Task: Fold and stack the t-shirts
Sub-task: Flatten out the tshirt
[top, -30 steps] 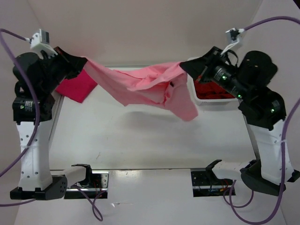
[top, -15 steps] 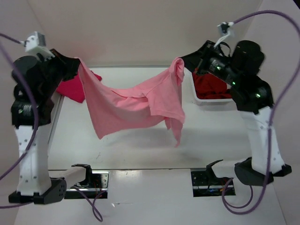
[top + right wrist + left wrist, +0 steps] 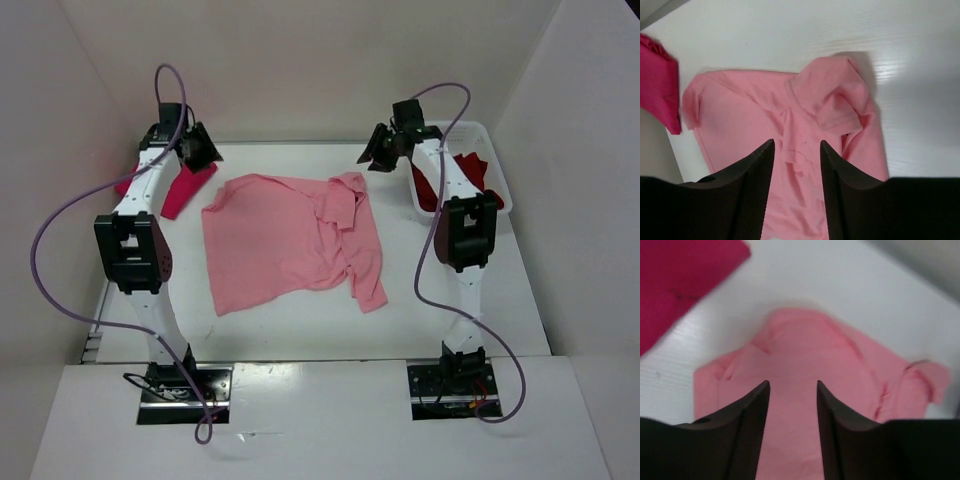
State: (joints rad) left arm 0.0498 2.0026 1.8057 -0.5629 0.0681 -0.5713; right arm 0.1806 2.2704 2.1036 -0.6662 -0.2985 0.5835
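**While the pale pink t-shirt lies on the table, both hands hang empty**

At the far left of the table, partly behind the left arm, a bright crimson-pink t-shirt lies flat. The left hand hovers above that shirt's far right edge, its fingers spread with nothing between them; its wrist camera looks down on the pale pink cloth. That t-shirt fills the middle of the table, smooth on its left side but creased and bunched on its right, one sleeve doubled over. The right hand hangs above the shirt's far right corner, fingers likewise spread and gripping nothing. At the far right, a white basket holds the crumpled dark red t-shirt.
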